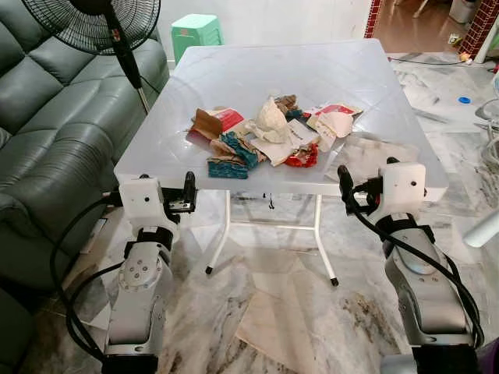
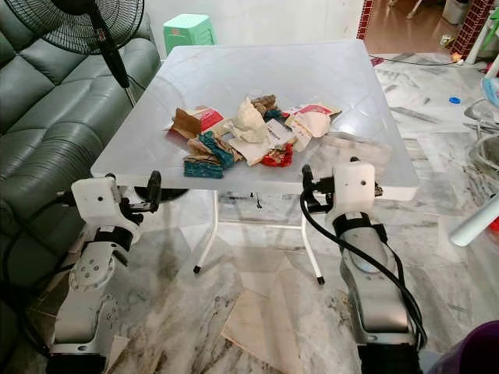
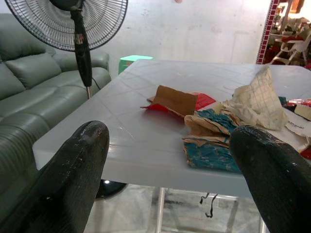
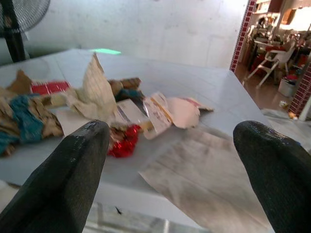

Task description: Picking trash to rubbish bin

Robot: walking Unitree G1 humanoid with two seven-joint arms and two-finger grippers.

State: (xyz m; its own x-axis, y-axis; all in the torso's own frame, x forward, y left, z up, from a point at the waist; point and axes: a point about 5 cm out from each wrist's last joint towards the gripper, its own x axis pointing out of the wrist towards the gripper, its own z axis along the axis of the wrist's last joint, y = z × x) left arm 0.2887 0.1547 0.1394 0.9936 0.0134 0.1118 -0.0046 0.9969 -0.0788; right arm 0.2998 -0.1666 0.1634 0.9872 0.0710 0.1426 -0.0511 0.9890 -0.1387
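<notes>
A heap of trash lies on the near half of the white table [image 1: 273, 70]: brown card over a red packet [image 1: 212, 122], a teal and brown crumpled wrapper [image 1: 230, 160], cream checked paper [image 1: 270, 121], a shiny red wrapper [image 1: 302, 158] and a white and red packet [image 1: 334, 118]. A flat pale sheet [image 1: 374, 152] rests near the front right corner. My left gripper [image 1: 166, 184] is open at the table's front left edge, higher than the tabletop, nothing between its fingers [image 3: 73, 174]. My right gripper [image 1: 366, 169] is open at the front right edge, facing the pale sheet and red wrapper [image 4: 124, 141].
A green sofa [image 1: 47, 140] runs along the left, with a standing fan [image 1: 117, 31] beside the table. A green stool [image 1: 195, 31] sits behind the table. A cardboard sheet [image 1: 284, 319] lies on the marble floor under it. A purple object [image 2: 472, 351] shows at the lower right.
</notes>
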